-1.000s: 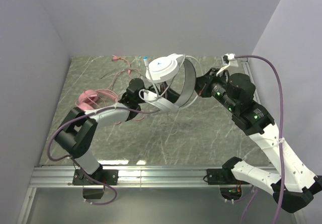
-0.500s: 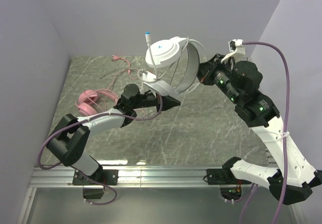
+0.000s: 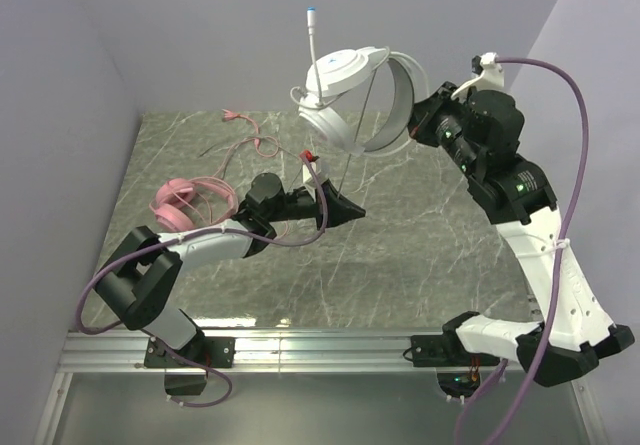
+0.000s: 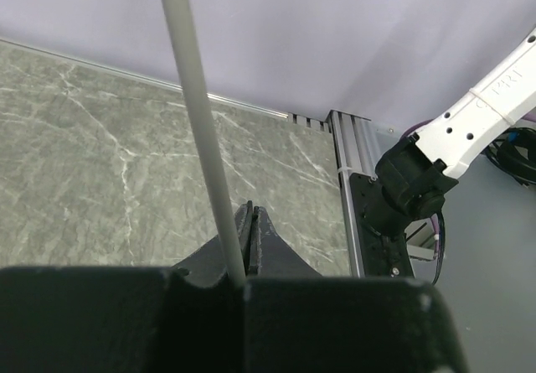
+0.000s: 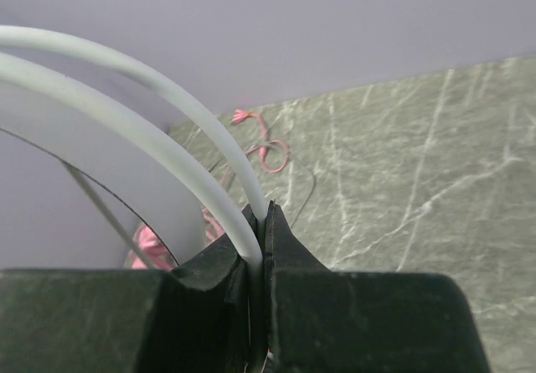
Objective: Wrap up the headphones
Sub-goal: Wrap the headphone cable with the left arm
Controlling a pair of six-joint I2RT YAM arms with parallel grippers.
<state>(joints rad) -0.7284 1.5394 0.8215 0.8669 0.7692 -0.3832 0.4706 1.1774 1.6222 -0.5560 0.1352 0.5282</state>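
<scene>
The white-grey headphones (image 3: pixel 350 90) hang in the air above the back of the table, their mic stalk pointing up. My right gripper (image 3: pixel 418 127) is shut on their headband (image 5: pixel 193 147), which curves off up and left from the jaws (image 5: pixel 266 209). Their thin cord (image 3: pixel 335 160) runs down to my left gripper (image 3: pixel 345 210). That gripper (image 4: pixel 249 209) is shut, with the cord (image 4: pixel 201 130) meeting it at the base of the fingers. The pink headphones (image 3: pixel 180 203) lie on the table at the left, their pink cord (image 3: pixel 245 145) trailing toward the back.
The marble tabletop (image 3: pixel 400 255) is walled in on three sides. An aluminium rail (image 3: pixel 330 345) with both arm bases runs along the near edge. The right arm's base (image 4: pixel 402 197) shows in the left wrist view. The pink cord (image 5: pixel 268 142) lies well to the left of the right gripper.
My right arm has lifted the white-grey headphones higher and to the right. My left gripper has closed and shifted right, and the thin cord now stretches between the two.
</scene>
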